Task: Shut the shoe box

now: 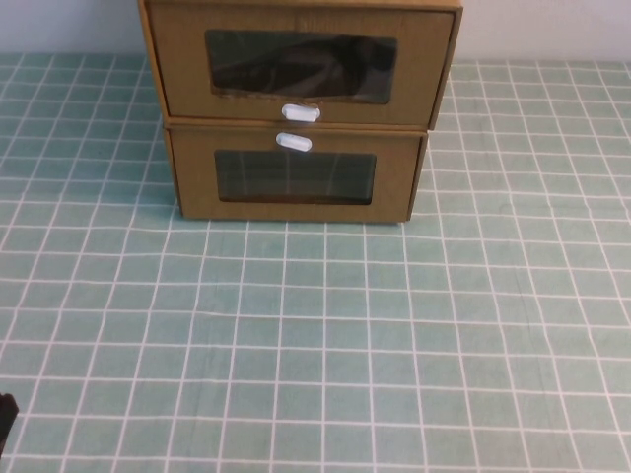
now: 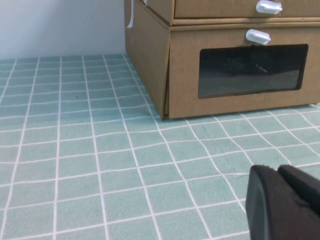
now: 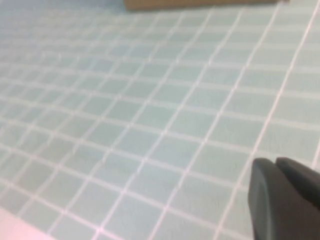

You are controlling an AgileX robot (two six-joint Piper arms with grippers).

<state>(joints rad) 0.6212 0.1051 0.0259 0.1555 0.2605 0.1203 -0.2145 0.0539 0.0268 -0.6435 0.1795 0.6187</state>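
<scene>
Two brown cardboard boxes stand stacked at the table's far middle. The upper one is the shoe box (image 1: 301,59), with a clear window and a white pull tab (image 1: 300,112) below it. Its front juts out past the lower box (image 1: 296,177), whose white tab sits above its window. The left wrist view shows the shoe box's bottom edge (image 2: 220,9) and the lower box (image 2: 240,75). My left gripper (image 2: 276,169) hovers low over the cloth, well in front and to the left of the boxes, fingers pressed together and holding nothing. My right gripper (image 3: 274,161) is likewise shut and empty, far from the boxes.
A green cloth with a white grid (image 1: 315,345) covers the table in front of the boxes. A pale wall stands behind them. A black bit of my left arm (image 1: 6,419) shows at the near left corner.
</scene>
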